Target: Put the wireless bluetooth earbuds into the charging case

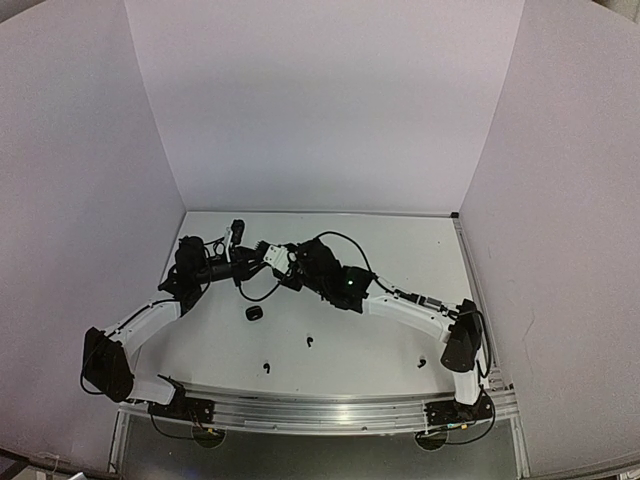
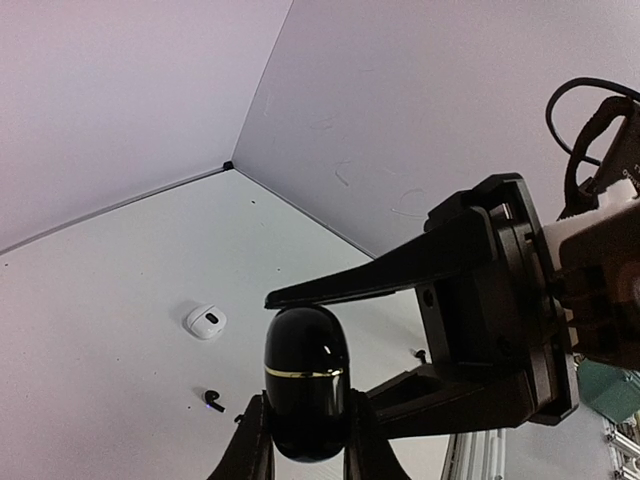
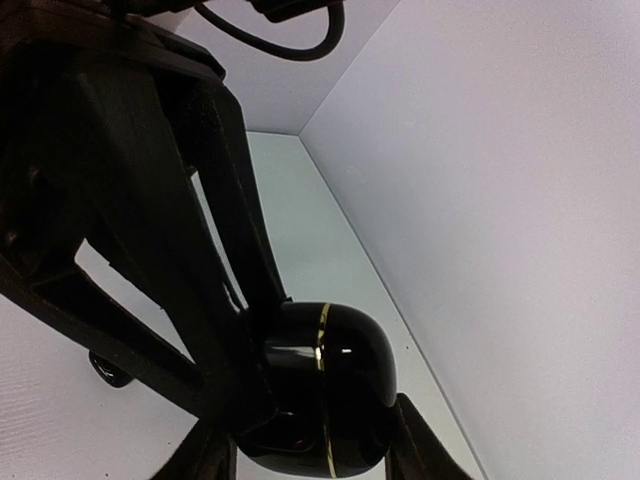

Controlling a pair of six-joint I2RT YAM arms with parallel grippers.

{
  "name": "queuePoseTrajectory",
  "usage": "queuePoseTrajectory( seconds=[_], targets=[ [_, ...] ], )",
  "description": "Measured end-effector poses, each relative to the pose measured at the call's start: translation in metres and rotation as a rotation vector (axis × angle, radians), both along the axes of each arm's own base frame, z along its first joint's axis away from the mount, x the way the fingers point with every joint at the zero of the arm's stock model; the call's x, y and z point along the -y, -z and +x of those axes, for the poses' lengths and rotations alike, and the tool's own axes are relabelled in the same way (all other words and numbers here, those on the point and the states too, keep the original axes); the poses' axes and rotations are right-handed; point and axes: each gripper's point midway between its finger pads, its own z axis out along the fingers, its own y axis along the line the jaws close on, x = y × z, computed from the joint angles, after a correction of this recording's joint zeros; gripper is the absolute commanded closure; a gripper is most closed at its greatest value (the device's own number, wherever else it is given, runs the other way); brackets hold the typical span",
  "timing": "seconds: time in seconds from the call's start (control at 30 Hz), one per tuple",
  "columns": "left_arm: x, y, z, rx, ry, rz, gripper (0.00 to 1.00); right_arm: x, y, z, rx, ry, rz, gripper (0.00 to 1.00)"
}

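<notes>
While gripped — glossy black case (image 2: 305, 375)

Both arms are in over the table (image 1: 400, 250), with left gripper (image 1: 248, 264) and right gripper (image 1: 263, 256) nose to nose, tips touching or nearly. It's too dark and small there to read jaw spacing or what's between them. Black charging case (image 1: 254, 313) lies on the table near the grippers, on their base side, apart from both. Further toward the bases are three tiny dark specks. First earbud (image 1: 309, 341) is on the right gripper's side. Second earbud (image 1: 266, 366) is almost straight back from the tips. Third earbud (image 1: 421, 363) is well off to the right gripper's side, near the right arm (image 1: 405, 308). Loose cables (image 1: 338, 240) loop off both wrists.
</notes>
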Motion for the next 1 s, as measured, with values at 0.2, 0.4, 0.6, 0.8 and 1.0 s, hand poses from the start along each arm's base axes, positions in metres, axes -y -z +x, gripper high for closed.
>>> queuePoseTrajectory(
  seconds=[0.2, 0.4, 0.6, 0.8, 1.0],
  targets=[
    [-0.001, 0.003, -0.014, 0.103, 0.111, 0.038, 1.00, 0.001, 0.014, -0.011, -0.169, -0.065, 0.056, 0.18],
    [-0.006, 0.013, -0.034, 0.220, 0.260, 0.105, 1.00, 0.034, 0.018, -0.011, -0.439, -0.115, 0.138, 0.30],
    [-0.003, 0.006, -0.053, 0.275, 0.374, 0.096, 1.00, 0.033, 0.018, -0.038, -0.611, -0.218, 0.163, 0.35],
    [-0.001, 0.007, -0.059, 0.268, 0.406, 0.090, 1.00, 0.019, 0.020, -0.063, -0.715, -0.316, 0.158, 0.42],
    [0.000, 0.007, -0.062, 0.265, 0.415, 0.088, 1.00, 0.011, 0.014, -0.065, -0.732, -0.354, 0.173, 0.61]
  ],
)
